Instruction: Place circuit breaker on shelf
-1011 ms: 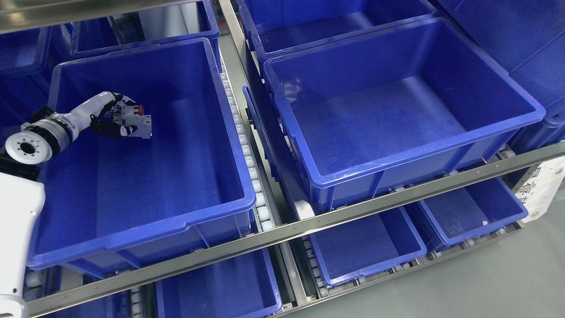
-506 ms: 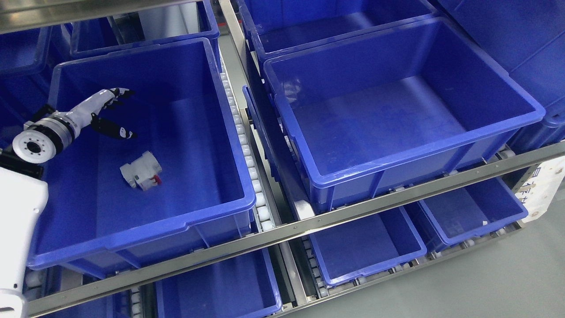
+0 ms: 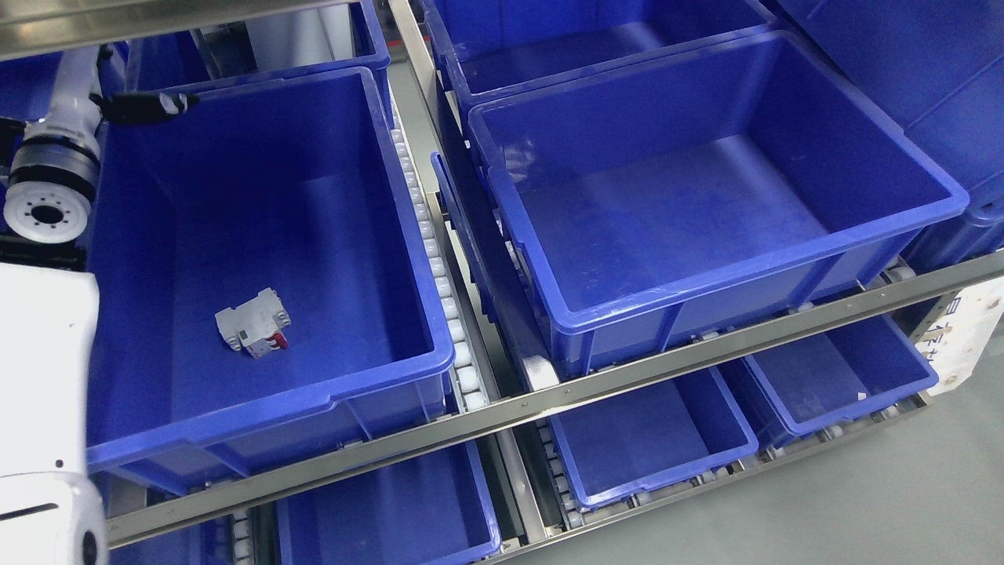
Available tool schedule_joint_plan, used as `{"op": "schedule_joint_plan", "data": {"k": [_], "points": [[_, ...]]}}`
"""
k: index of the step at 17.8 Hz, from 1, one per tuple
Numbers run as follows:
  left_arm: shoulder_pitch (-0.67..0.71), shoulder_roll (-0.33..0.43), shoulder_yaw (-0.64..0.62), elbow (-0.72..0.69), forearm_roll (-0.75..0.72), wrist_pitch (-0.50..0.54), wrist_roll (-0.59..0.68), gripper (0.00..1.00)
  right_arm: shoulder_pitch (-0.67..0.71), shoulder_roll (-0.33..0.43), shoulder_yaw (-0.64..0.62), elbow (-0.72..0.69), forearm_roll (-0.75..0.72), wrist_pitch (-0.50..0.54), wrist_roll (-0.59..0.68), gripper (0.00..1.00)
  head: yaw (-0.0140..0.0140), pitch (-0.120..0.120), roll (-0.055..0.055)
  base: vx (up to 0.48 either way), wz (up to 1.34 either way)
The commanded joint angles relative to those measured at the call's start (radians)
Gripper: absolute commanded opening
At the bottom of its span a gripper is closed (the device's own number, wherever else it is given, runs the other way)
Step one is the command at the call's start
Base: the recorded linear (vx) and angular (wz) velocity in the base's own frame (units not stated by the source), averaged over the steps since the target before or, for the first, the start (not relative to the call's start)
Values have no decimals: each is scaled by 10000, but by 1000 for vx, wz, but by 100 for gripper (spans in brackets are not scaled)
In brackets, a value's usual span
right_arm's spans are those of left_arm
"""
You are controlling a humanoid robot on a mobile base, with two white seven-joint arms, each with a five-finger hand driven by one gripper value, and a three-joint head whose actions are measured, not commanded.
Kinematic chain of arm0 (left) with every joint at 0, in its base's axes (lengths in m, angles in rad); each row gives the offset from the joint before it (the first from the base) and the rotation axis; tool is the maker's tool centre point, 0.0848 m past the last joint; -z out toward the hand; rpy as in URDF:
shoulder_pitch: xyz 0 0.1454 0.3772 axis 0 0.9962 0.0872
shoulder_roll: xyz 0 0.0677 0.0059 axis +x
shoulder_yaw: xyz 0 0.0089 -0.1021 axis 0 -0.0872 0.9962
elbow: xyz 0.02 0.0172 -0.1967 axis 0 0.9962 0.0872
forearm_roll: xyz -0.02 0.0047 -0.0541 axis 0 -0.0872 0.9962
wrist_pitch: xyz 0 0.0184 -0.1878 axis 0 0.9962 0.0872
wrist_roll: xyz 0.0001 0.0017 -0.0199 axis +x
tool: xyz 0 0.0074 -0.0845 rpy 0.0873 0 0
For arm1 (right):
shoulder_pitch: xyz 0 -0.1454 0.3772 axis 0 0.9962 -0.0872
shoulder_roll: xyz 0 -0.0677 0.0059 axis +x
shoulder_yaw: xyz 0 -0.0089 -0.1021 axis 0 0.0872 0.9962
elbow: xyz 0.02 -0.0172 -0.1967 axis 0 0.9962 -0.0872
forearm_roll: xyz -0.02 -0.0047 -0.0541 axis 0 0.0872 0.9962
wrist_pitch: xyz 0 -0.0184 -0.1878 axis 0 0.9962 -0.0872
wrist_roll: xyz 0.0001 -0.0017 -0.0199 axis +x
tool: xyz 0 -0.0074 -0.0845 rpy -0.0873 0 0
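Blue bins fill your metal shelf [image 3: 549, 396]. Your circuit breaker [image 3: 252, 322] lies on the floor of the left bin [image 3: 259, 416], near its front wall, red levers showing. Your left hand [image 3: 129, 106] sits over that bin's back-left corner, holding nothing; finger state I can't tell. No lettering readable.

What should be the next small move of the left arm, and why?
Probably pull the left hand back out over the rim of the left bin and clear of the shelf. The circuit breaker lies free on that bin's floor, apart from the hand, which is raised near the bin's far left corner and holds nothing, so the placing looks done.
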Motion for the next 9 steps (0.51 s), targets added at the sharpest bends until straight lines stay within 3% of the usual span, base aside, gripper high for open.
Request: {"op": "schedule_joint_plan", "data": {"k": [1,5,9], "points": [[1192,-2072,3254,-3313,1136,940,5,99,1,-175,199,1,0,548,6,100,0,0,0,0,0],[3107,-2334,3284,-7437,1411,2350,-668,99,1,-175,199,0,0,548,6,100,0,0,0,0,0],[4782,-2732,3254,-9073,1689,2738,-717,99,1,-175,199,0,0,548,6,100,0,0,0,0,0]]}}
